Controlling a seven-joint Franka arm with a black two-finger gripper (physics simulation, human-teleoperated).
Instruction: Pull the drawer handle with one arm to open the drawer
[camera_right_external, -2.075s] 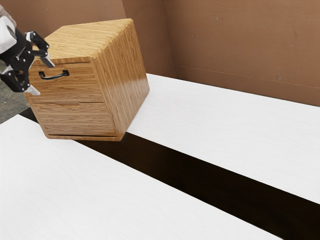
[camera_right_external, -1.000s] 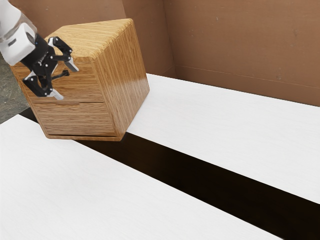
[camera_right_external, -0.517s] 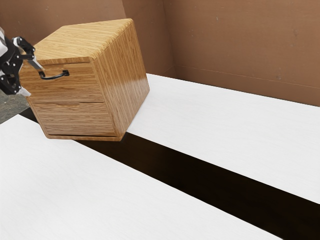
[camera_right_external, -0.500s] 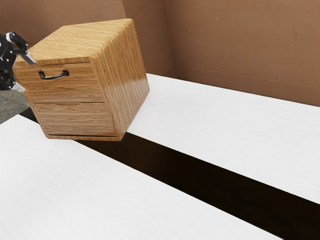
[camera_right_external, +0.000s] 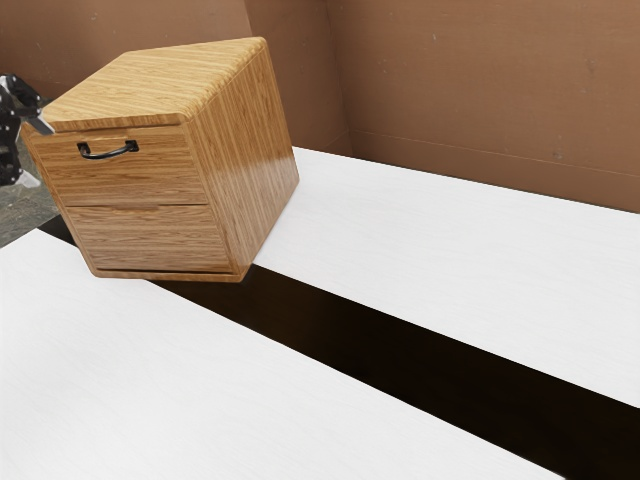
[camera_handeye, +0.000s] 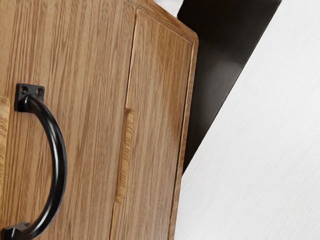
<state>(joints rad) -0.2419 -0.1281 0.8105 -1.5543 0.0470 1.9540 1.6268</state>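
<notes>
Drawer handle (camera_right_external: 108, 150), a black curved bar, sits on the upper drawer (camera_right_external: 140, 180) of a wooden cabinet (camera_right_external: 240, 150) in the upper left of the exterior view. The drawer front looks flush with the cabinet, so I judge the pull not yet begun. The tool (camera_right_external: 24, 150) hangs at the far left edge of that frame, beside the drawer's outer corner and apart from the handle. Its fingers are spread with nothing between them.

The main risk is a poor line-up. Coming in from this side, a finger could strike the drawer front or the cabinet's corner instead of straddling the bar. Closing too soon would catch nothing. A shallow or off-axis pull could slip off the curved bar, or drag the whole cabinet across the white table (camera_right_external: 450, 250) toward the dark gap (camera_right_external: 400, 350).
</notes>
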